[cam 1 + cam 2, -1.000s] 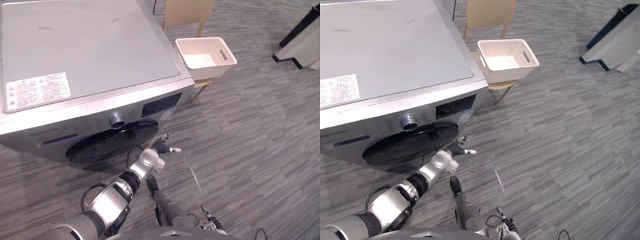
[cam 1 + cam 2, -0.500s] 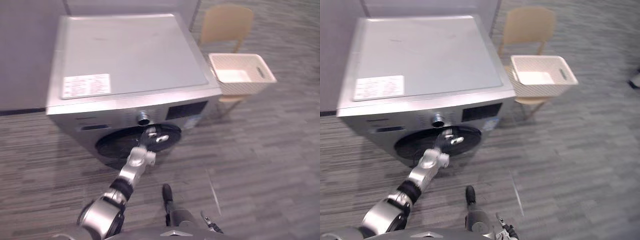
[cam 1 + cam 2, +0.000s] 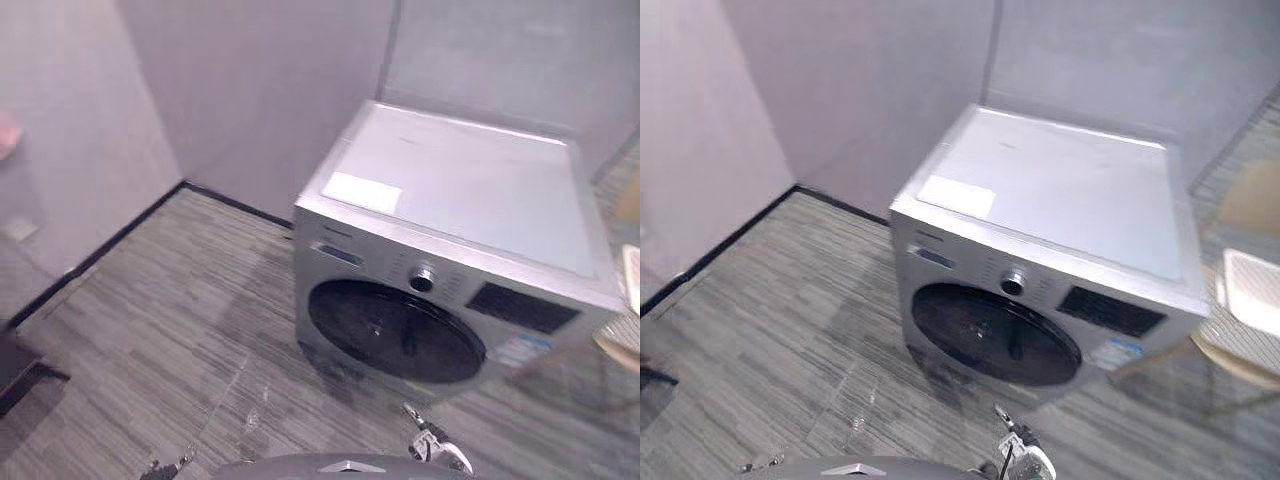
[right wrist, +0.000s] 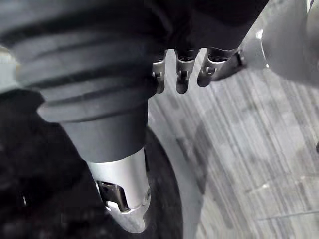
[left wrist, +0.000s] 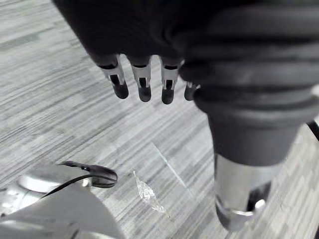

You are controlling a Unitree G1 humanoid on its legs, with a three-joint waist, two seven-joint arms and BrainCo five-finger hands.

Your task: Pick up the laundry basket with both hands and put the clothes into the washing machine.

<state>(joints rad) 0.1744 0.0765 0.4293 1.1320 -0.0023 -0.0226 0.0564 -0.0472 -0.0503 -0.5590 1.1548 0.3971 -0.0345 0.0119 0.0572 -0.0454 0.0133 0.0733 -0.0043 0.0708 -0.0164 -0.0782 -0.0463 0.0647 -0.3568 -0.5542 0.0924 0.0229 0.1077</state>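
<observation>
The silver washing machine (image 3: 455, 195) stands against the wall, and its round dark door (image 3: 395, 332) is closed. To its right, at the picture's edge, the white laundry basket (image 3: 1255, 290) rests on a light wooden chair (image 3: 1240, 362). What lies inside the basket cannot be made out. My left hand (image 5: 141, 82) hangs over the grey striped floor with straight fingers and nothing in it. My right hand (image 4: 182, 74) also hangs over the floor, fingers relaxed and holding nothing.
Grey walls (image 3: 250, 90) meet in a corner behind the washer. Bare striped floor (image 3: 150, 330) spreads to the left of it. A dark object (image 3: 18, 372) sits at the far left edge. A scrap of clear plastic (image 5: 147, 192) lies on the floor under my left hand.
The camera has swung left and risen, so washer and basket now sit to the right. My left arm has pulled back from the washer door and hangs down.
</observation>
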